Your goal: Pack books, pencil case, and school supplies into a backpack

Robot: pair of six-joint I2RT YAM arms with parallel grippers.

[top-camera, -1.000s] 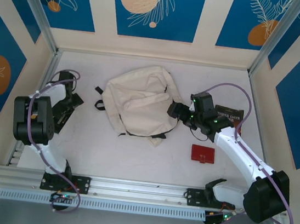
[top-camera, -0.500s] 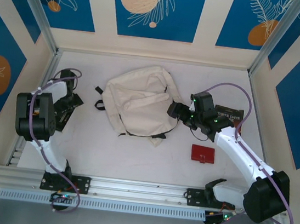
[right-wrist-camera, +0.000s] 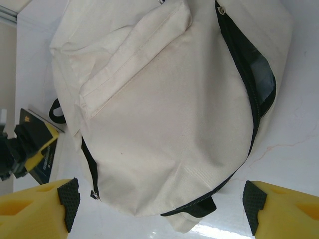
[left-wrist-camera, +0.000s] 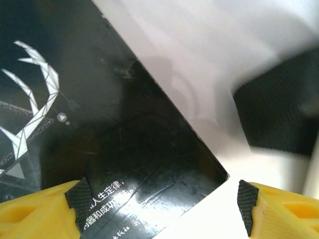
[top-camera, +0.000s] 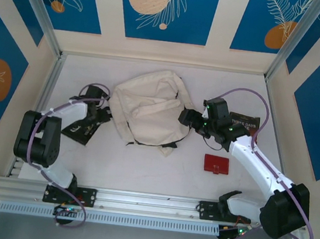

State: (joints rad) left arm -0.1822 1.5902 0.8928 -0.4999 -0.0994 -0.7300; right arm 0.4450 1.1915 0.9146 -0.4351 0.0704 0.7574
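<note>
Top view: white title "THREE DAYS" is readable on the dark-brown book (top-camera: 246, 121), which lies flat on the table (top-camera: 141, 170), partly under the right forearm and behind the right gripper (top-camera: 185, 118). That arm reaches in from the near-right corner, elbow bent, with its jaws released at the right edge of the backpack (top-camera: 149, 109). The red pencil case (top-camera: 216, 164) lies well back from those jaws, beside the forearm on its near side. The left arm folds up from its base and stretches right. The left gripper (top-camera: 94, 115) sits over the far corner of a black book (top-camera: 80, 132), with the backpack just ahead of it. Left wrist view: the black book (left-wrist-camera: 99, 124) has a white line drawing like antlers and white Chinese print near the left pad (left-wrist-camera: 79, 199), too small to read for certain. The left gripper (left-wrist-camera: 162, 201) is spread wide and grasps nothing. The book's corner lies between the jaws, under the left finger and just short of the right pad. A blurred dark shape sits ahead-right; can't tell what. Right wrist view: the right gripper (right-wrist-camera: 162, 204) is wide and unclenched, with the backpack (right-wrist-camera: 164, 114) just ahead between the fingertips. Its black zipper (right-wrist-camera: 251, 84) gapes ahead-right. Far left, the left gripper (right-wrist-camera: 22, 144) sits at the black book (right-wrist-camera: 48, 160).
</note>
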